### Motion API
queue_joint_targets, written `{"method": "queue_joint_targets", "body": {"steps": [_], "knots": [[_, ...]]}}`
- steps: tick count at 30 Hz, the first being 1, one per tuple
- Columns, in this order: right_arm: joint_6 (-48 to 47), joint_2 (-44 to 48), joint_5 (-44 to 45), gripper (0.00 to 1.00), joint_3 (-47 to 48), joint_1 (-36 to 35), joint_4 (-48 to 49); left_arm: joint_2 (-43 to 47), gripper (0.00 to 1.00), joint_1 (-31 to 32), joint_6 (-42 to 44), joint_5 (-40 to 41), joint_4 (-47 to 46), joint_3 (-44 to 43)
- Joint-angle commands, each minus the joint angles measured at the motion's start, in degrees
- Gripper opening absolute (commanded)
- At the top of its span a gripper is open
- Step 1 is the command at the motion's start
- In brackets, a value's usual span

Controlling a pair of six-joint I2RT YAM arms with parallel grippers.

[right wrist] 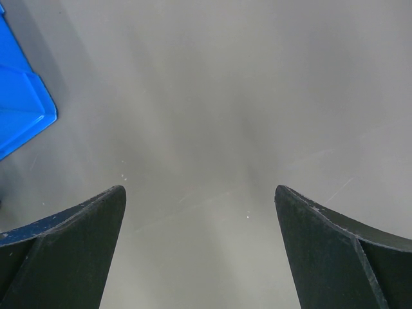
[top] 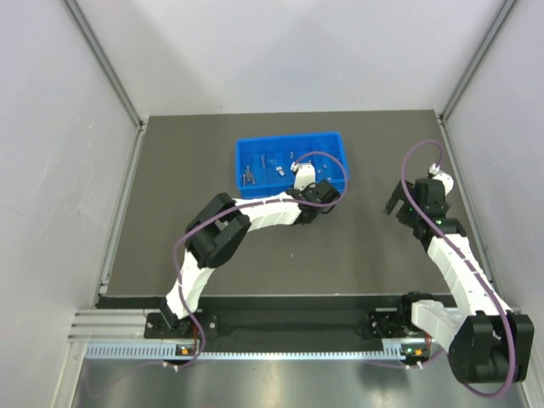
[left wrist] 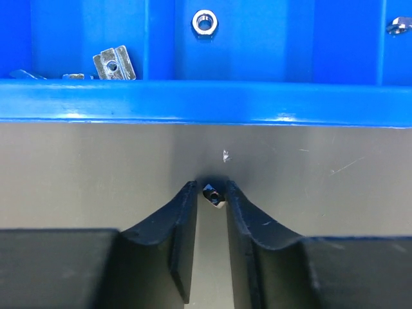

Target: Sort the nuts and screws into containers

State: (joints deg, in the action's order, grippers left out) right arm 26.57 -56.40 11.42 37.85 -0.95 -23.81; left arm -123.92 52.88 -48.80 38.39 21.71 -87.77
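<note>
The blue tray of containers sits at the middle back of the table. Its near wall fills the top of the left wrist view. My left gripper is low on the table just in front of that wall, jaws narrowed round one small nut. The nut touches the right finger, and a sliver of gap shows on the left. Another nut and a square slotted nut lie inside compartments. Screws lie in the tray's left section. My right gripper hangs wide open over bare table.
The tray's right corner shows at the left edge of the right wrist view. The right arm stands along the table's right side. Grey walls enclose the dark table on three sides.
</note>
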Motion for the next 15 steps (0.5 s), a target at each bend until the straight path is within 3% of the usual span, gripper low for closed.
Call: {"method": "queue_joint_targets", "body": {"steps": [1, 4, 15], "knots": [[-0.5, 0.1, 0.8, 1.00, -0.3, 0.5, 1.6, -0.5, 0.27, 0.2, -1.0, 0.4, 1.0, -0.9], [-0.4, -0.1, 0.6, 1.00, -0.1, 0.5, 1.5, 0.0, 0.16, 0.3, -1.2, 0.4, 1.2, -0.3], [-0.1, 0.2, 0.7, 1.00, -0.1, 0.5, 1.3, 2.2, 0.00, 0.7, 1.0, -3.1, -1.3, 2.0]]}}
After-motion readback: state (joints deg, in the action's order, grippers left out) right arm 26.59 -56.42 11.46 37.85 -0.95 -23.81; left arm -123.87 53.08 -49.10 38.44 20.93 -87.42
